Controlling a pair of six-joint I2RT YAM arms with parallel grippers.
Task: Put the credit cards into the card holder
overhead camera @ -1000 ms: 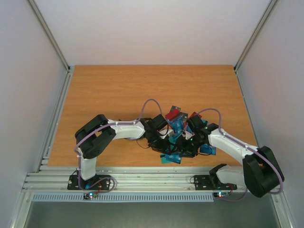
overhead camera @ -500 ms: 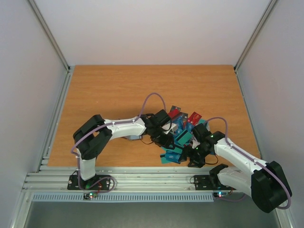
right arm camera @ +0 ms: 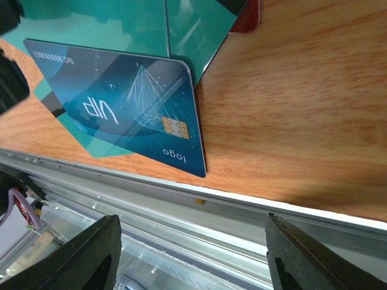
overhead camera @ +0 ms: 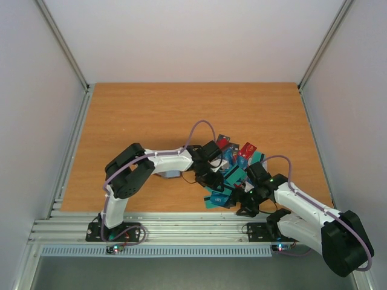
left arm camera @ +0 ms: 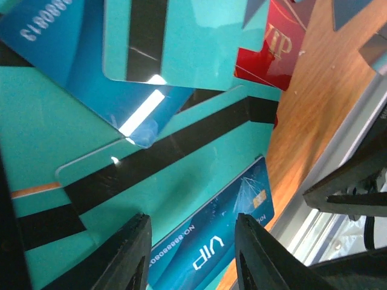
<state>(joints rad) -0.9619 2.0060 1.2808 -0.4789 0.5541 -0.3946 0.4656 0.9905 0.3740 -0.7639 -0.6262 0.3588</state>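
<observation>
A pile of credit cards in teal, blue and red lies right of the table's centre. My left gripper hovers low over the pile, open and empty. In the left wrist view, its fingertips straddle a blue VIP card lying on teal striped cards, with a red VIP card beyond. My right gripper is wide open and empty at the table's near edge. The right wrist view shows the blue VIP card ahead of it. The card holder is partly in view under my left forearm.
The near table edge and the aluminium rail lie right under my right gripper. The small grey-blue card holder sits under my left forearm. Enclosure walls stand at both sides and the back.
My right gripper has pulled back from over the pile toward the near table edge. My left gripper has shifted slightly right over the cards.
</observation>
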